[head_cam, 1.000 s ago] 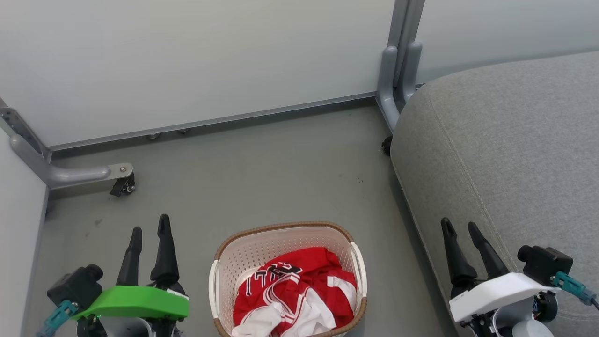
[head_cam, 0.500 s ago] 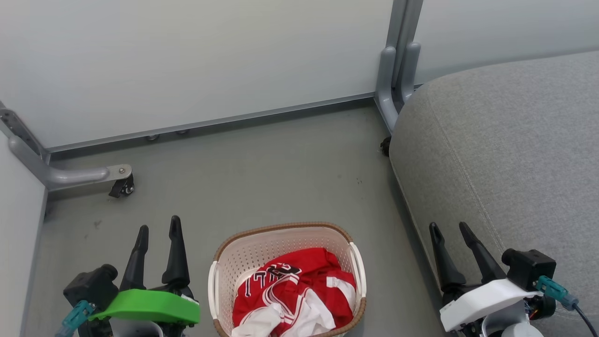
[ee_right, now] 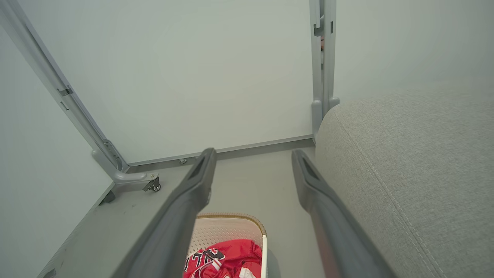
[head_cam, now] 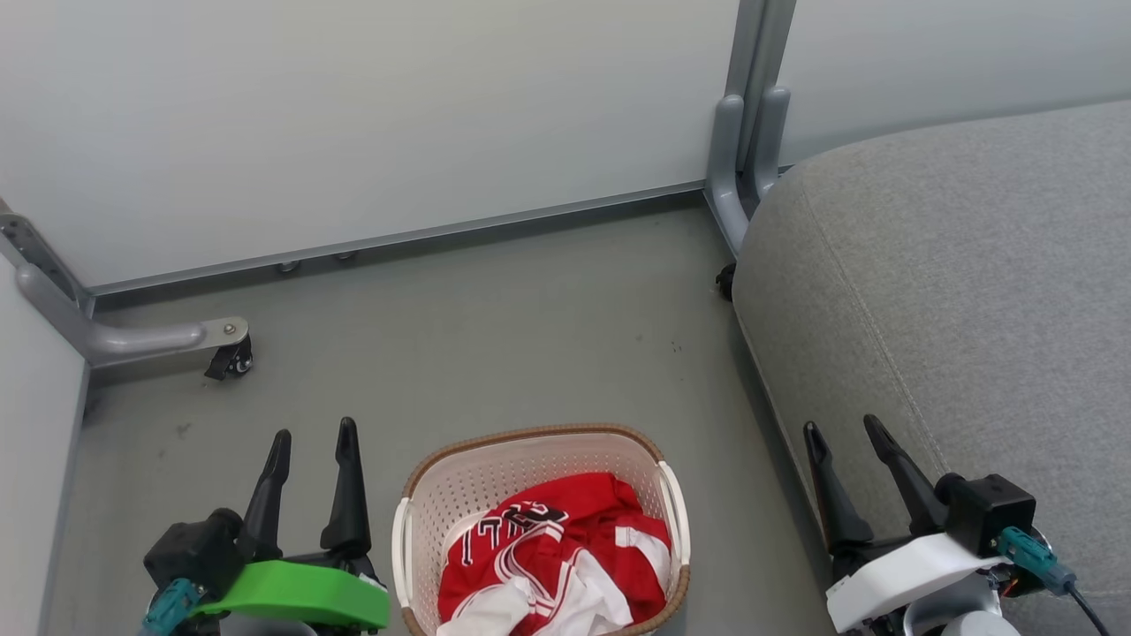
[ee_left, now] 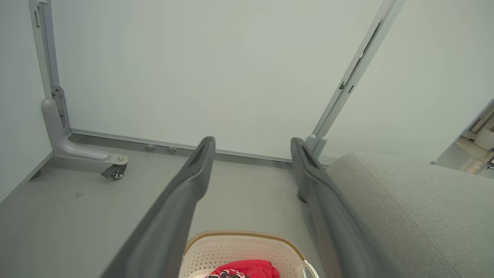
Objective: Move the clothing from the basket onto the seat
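The head camera looks down from high at the floor point(head_cam: 495, 336), with the basket point(head_cam: 530, 433) right below. Both wrist cameras sit lower — looking along their fingers point(ee_left: 185, 200) toward the wall point(ee_left: 231, 77) — and share basket and sofa point(ee_left: 424, 200).

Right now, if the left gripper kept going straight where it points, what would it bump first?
Probably the white wall panel near its bottom rail, after crossing the floor; the basket sits right of the left gripper. Depth is unclear.

Grey upright post point(head_cam: 749, 106) stands at the back, one pale panel point(head_cam: 398, 115) left of it, another panel point(head_cam: 928, 62) right. Well left of the post, a curved metal foot point(head_cam: 150, 336) rests on the grey floor point(head_cam: 495, 336), black caster point(head_cam: 231, 359) under its tip.
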Controlling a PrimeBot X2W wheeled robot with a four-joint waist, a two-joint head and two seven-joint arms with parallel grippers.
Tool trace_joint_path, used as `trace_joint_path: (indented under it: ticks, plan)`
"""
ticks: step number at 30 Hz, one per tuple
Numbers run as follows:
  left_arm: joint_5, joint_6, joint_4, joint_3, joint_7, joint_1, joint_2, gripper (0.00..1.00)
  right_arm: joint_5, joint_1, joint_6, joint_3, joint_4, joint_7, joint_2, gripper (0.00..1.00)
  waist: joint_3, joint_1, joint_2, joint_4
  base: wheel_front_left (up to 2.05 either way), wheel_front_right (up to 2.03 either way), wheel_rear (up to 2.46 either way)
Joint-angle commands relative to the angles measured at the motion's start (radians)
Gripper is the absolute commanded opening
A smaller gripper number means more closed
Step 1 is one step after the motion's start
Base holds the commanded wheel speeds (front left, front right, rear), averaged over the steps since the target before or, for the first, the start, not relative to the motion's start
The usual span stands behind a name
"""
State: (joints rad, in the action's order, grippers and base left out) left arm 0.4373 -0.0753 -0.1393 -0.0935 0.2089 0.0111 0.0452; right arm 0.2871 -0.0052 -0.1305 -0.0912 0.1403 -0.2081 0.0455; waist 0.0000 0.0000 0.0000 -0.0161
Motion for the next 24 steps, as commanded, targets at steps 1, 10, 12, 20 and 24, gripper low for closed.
trace_joint_path:
  ticks: [1, 10, 12, 20, 24]
  plan:
    - [-0.019, -0.006, 0.002, 0.003, 0.008, 0.009, 0.007, 1.00, -0.024, 0.012, 0.000, 0.001, -0.010, -0.010, 0.006, 1.00, -0.001, 0.0000, 0.0000, -0.001, 0.00, 0.00, 0.00]
    - [-0.079, -0.010, -0.008, 0.004, 0.027, 0.017, 0.007, 1.00, -0.084, 0.015, 0.000, 0.005, -0.014, -0.028, 0.006, 1.00, -0.001, 0.0000, 0.0000, -0.002, 0.00, 0.00, 0.00]
    - [-0.092, -0.010, -0.010, 0.001, 0.031, 0.019, 0.008, 1.00, -0.098, 0.016, 0.000, 0.004, -0.013, -0.032, 0.006, 1.00, -0.001, 0.0000, 0.0000, -0.002, 0.00, 0.00, 0.00]
    - [-0.139, -0.009, -0.017, -0.009, 0.044, 0.019, 0.008, 1.00, -0.149, 0.018, 0.000, 0.002, -0.012, -0.045, 0.007, 1.00, 0.002, 0.0000, 0.0000, -0.003, 0.00, 0.00, 0.00]
    - [-0.166, -0.008, -0.019, -0.013, 0.050, 0.020, 0.008, 1.00, -0.177, 0.020, 0.000, 0.002, -0.014, -0.053, 0.007, 1.00, 0.002, 0.0000, 0.0000, -0.003, 0.00, 0.00, 0.00]
